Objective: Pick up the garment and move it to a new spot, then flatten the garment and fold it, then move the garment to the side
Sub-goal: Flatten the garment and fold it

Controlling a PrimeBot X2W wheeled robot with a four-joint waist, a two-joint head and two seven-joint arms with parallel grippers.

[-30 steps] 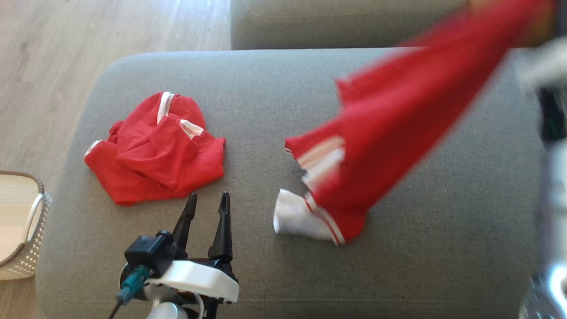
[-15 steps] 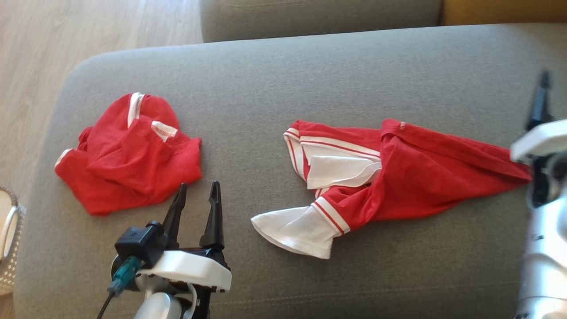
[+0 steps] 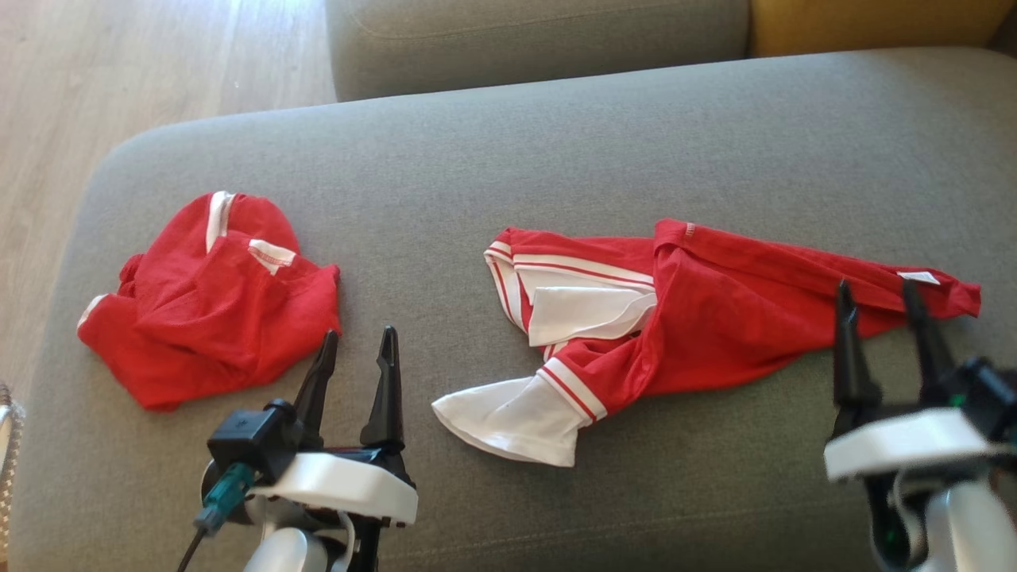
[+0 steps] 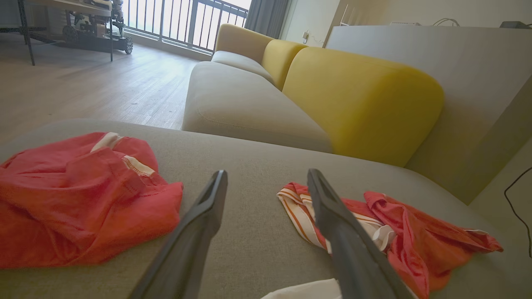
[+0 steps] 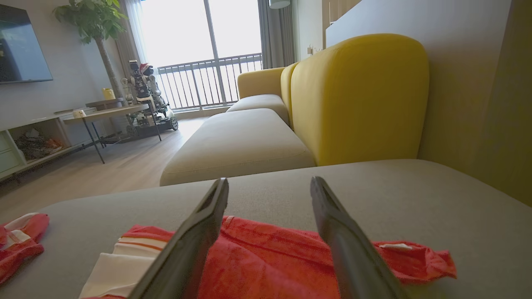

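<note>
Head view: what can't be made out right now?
- Right gripper: wrist body motion-blurred, head view.
- Red-and-white garment: folded over itself, lower layers hidden; right wrist view, own fingers cover its middle.
- Red garment: bunched, shape unclear.
- Woven rim: cut off by left edge, unidentifiable.

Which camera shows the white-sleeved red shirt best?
The head view: nearly the whole shirt, from above. The left wrist view shows it low, partly behind the left claw; the right wrist view, close up, partly behind the right claw.
</note>
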